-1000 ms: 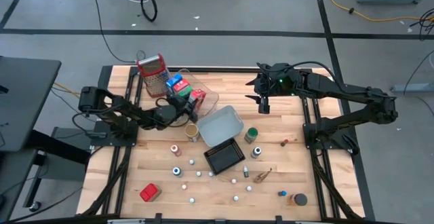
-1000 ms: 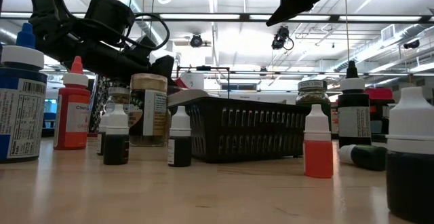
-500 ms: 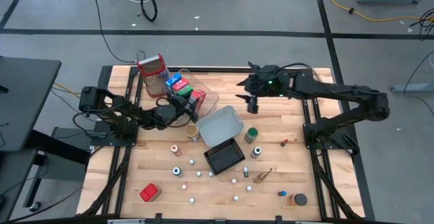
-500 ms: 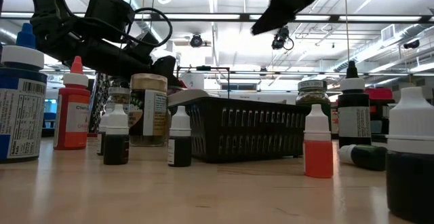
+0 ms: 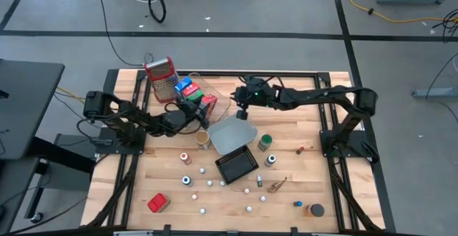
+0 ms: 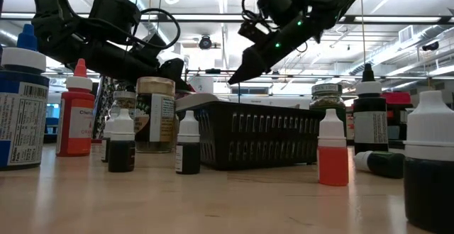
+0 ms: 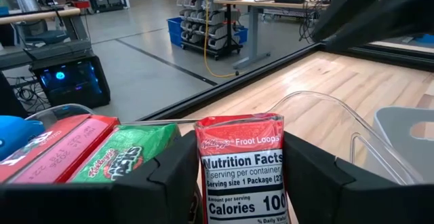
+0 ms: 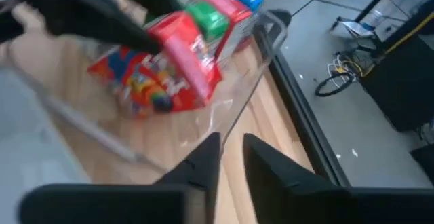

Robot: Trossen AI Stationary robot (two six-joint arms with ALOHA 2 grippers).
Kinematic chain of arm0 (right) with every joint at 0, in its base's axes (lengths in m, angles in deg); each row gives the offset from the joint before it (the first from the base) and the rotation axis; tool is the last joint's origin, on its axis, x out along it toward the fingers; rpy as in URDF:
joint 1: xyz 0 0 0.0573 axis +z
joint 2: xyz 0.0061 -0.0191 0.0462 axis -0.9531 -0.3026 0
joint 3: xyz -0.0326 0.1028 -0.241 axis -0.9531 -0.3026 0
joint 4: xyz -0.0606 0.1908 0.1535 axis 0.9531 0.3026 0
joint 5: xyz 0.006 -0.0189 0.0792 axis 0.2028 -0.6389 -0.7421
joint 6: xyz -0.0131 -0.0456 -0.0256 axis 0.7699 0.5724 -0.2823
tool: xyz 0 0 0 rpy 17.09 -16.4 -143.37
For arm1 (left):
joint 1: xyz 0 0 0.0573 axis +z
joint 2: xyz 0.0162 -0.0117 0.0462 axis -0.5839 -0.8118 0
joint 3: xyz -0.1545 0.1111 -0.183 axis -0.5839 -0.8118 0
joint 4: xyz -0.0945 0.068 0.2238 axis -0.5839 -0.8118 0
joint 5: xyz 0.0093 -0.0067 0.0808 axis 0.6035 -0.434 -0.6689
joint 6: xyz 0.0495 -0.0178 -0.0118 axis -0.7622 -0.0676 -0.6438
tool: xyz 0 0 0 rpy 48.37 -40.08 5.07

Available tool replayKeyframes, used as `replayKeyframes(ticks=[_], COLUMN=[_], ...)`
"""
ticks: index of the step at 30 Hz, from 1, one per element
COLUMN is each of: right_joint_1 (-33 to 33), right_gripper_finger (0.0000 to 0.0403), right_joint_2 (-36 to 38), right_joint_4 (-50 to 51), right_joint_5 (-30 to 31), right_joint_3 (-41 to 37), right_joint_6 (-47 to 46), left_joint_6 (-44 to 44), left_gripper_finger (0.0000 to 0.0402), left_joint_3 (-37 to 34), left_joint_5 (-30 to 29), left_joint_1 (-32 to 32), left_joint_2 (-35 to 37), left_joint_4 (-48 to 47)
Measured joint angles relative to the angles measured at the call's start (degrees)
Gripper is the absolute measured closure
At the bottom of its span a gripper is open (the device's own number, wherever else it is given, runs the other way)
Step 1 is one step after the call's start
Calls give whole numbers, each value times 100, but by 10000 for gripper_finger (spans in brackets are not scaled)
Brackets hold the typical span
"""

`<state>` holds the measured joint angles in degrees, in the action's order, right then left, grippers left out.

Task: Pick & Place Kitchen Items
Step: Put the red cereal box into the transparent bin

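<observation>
My left gripper (image 7: pixel 241 176) clamped a red Froot Loops carton (image 7: pixel 241 166) between its fingers, holding it in the clear tray (image 5: pixel 220 101) beside a green carton (image 7: pixel 122 157) at the table's far left. My right gripper (image 5: pixel 242 110) reached across above the grey tray (image 5: pixel 232 134), fingers nearly together and empty, just beside that carton.
</observation>
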<state>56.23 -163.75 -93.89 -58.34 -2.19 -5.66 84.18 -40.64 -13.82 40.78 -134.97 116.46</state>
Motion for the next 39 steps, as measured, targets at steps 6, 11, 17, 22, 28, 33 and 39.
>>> replayKeyframes(ticks=[6, 11, 17, 22, 28, 33, 39], right_joint_1=[-3, -18, -31, -31, -31, -31, -31], right_gripper_finger=[393, 386, 398, 391, 398, 392, 389], right_joint_2=[-55, -55, -55, -55, -55, -55, -55], right_joint_4=[-202, -187, -59, -25, 109, 199, 208], right_joint_5=[-14, 200, 381, 386, 388, 393, 392], right_joint_3=[4, 4, 4, 4, 4, 4, 4], right_joint_6=[-113, -109, -66, -65, -65, -65, -65], left_joint_6=[-24, -145, -137, 46, 326, 347, 213], left_gripper_finger=[209, 216, 220, 208, 185, 167, 148], left_joint_3=[0, 7, 7, 12, 31, 26, 24], left_joint_5=[-9, -272, -991, -1182, -1628, -1715, -1812], left_joint_1=[-135, -434, -815, -1023, -1220, -1349, -1454], left_joint_2=[0, 46, 76, 84, 102, 98, 131], left_joint_4=[11, 26, -38, -175, -610, -671, -680])
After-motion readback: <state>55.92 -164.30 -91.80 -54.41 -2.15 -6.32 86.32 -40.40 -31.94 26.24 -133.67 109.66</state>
